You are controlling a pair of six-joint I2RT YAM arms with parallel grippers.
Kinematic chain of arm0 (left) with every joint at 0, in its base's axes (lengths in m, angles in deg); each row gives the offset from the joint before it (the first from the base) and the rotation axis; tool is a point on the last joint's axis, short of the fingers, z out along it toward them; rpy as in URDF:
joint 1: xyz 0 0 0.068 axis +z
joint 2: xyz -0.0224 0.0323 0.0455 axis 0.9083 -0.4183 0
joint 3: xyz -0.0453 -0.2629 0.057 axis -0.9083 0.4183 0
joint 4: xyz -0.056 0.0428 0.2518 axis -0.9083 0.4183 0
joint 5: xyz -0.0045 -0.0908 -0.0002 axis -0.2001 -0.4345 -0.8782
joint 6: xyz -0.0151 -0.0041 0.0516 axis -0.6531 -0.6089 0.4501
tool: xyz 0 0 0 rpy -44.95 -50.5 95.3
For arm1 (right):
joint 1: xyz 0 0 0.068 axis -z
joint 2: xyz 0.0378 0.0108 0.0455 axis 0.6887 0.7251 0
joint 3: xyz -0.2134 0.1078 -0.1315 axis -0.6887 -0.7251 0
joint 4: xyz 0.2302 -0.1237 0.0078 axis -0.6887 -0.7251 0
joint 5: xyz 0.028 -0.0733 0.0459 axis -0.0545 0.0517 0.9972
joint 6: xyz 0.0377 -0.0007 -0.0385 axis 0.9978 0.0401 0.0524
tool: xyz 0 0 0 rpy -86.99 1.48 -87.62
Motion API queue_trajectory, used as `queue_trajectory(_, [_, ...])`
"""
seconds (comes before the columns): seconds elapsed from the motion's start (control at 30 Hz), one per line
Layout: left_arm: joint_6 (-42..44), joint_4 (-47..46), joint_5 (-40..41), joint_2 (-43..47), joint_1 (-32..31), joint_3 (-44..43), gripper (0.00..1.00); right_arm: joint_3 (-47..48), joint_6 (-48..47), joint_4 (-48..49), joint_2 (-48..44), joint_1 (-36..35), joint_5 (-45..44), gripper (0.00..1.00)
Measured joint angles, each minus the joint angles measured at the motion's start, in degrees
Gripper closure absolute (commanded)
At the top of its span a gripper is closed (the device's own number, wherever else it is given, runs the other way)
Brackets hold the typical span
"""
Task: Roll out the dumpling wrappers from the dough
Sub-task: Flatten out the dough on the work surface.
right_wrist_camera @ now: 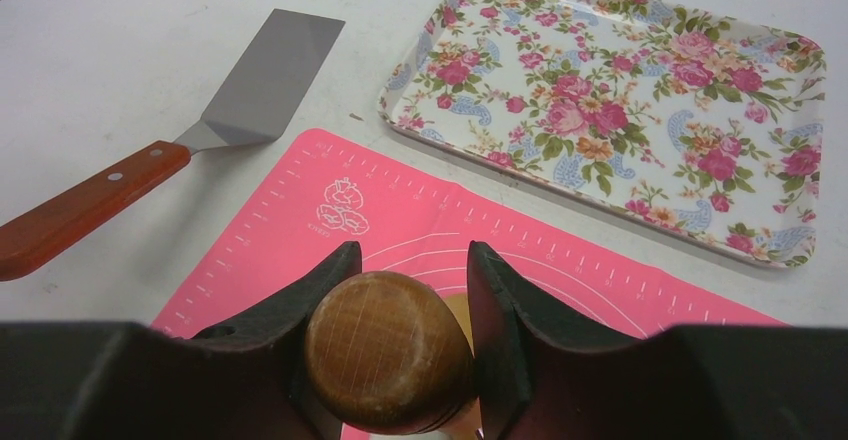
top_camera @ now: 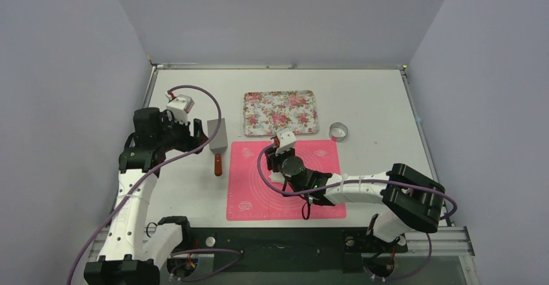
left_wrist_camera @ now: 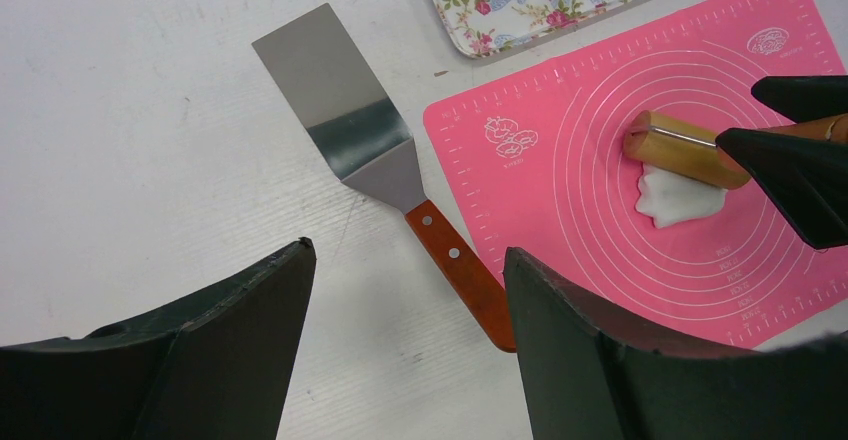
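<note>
dough [left_wrist_camera: 675,198]: small white lump, partly flattened, ragged edge, sitting on the pink mat [left_wrist_camera: 560,160] inside the printed circles. The rolling pin [left_wrist_camera: 685,147] is lying across its far edge and touching it.

We're reading this as the flattening step, early on. The lump is thick and far from a sheet, and we're seeing no cut discs anywhere.

right gripper [right_wrist_camera: 412,260]: its fingers are part-closed round the pin's rounded wooden end and hugging it on both sides, so we're calling that a hold.

Next move, as we're judging it: pressing down and running the pin across the whole lump, not only the edge. Soft dough may be sticking to the wood or sliding on the mat.

left gripper [left_wrist_camera: 408,250]: fingers standing wide apart and gripping nothing, hanging over the wooden handle of the spatula [left_wrist_camera: 345,125], which is lying on the bench [top_camera: 375,97] just left of the mat.

Further out: the floral tray [right_wrist_camera: 620,100] is sitting behind the mat, with the metal ring cutter [top_camera: 338,131] on the bench to its right.

Writing: the mat is carrying ruler ticks, small numerals on the rings and corner logos with a word underneath. All too small, so we're not reading any of it. No other labels are showing.
</note>
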Motion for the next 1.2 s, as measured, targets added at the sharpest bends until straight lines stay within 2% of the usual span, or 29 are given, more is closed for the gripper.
queue_trajectory(1.2, [0.0,0.0,0.0,0.0,0.0,0.0,0.33,0.1,0.9,0.9,0.7,-4.2,0.5,1.0])
